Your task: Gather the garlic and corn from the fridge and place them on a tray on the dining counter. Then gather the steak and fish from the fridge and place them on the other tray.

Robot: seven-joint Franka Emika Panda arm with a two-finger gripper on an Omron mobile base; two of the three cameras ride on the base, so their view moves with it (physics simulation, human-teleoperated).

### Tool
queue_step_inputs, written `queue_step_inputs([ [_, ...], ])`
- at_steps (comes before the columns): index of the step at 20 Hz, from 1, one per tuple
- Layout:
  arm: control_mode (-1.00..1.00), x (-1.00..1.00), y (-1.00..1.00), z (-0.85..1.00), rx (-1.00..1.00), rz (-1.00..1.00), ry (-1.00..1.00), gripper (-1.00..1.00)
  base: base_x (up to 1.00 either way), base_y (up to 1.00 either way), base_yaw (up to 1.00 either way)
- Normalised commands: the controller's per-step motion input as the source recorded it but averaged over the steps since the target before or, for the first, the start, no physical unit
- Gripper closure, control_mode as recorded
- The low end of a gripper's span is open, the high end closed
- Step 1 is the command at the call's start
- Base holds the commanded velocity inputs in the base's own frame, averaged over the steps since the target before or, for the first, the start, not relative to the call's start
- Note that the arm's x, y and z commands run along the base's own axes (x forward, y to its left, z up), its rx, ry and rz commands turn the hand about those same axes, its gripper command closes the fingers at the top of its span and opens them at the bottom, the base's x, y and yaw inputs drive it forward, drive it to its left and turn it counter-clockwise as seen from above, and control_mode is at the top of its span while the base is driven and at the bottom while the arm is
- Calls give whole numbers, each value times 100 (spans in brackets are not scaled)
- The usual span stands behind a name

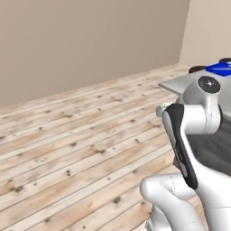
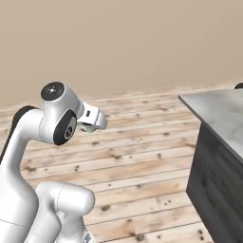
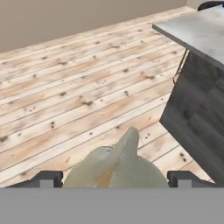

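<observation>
Floor of pale wooden planks runs wide and bare from the robot's base out to a plain beige wall, leaving open room across the whole span from 9 to 12 o'clock in the left base view. The one hard edge is the near corner of the dining counter. In the hand view, its grey marbled top juts in at 2 o'clock and its dark cabinet end drops to the planks at 3 o'clock. In the right base view the same counter stands at 3 o'clock, well apart from the raised hand. The gripper hangs over bare floor, its jaws wide and closed on the garlic. This off-white bulb fills the gap between the two dark tips at 6 o'clock of the hand view, its pointed top towards the counter. The bulb's lower half is cut off at the bottom of that view. In the left base view the arm's own white elbow hides most of the counter. Past it at 2 o'clock a strip of a bright-blue tray lies on the top, cut off by the picture's edge. A black stool shows just beside the tray as a dark sliver, too little to make out its shape
</observation>
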Motion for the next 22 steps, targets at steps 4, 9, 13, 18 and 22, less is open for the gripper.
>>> queue_step_inputs([
  [4,100,0,0,0,0,0,0,100,100,23,-31],
  [9,100,0,0,0,0,0,0,100,100,23,-32],
  [13,100,0,0,0,0,0,0,100,100,23,-32],
  [18,100,0,0,0,0,0,0,100,100,21,-32],
  [22,100,0,0,0,0,0,0,100,100,21,-34],
])
